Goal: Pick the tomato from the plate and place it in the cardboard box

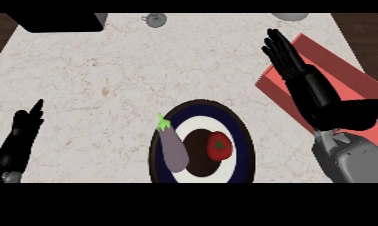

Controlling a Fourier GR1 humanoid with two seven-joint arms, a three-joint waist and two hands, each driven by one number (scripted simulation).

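- The tomato (219, 146) lay on the right half of the plate (238, 120), over its dark centre, with its green stem cap facing up. No hand touched it.
- The plate, white with a dark blue rim, sat on the near middle of the marble counter (111, 70).
- An eggplant (173, 149) lay on the plate's left half, its green stem pointing to the far side. It lay just beside the tomato.
- The right hand (295, 70) was open, its fingers straight and pointing to the far side. It held nothing and stood well apart from the tomato, to the plate's far right.
- That hand showed over the left edge of the red box (347, 77), which lay tilted at the counter's right side. Whether hand and box touched could not be told.
- The grey right forearm (347, 157) came in from the near right corner.
- The left hand (22, 132) rested open at the near left edge, fingers up, holding nothing.
- A black block (59, 21) sat at the far left corner.
- A small grey object (155, 19) stood at the far edge, and a pale round thing (290, 16) showed at the far right.
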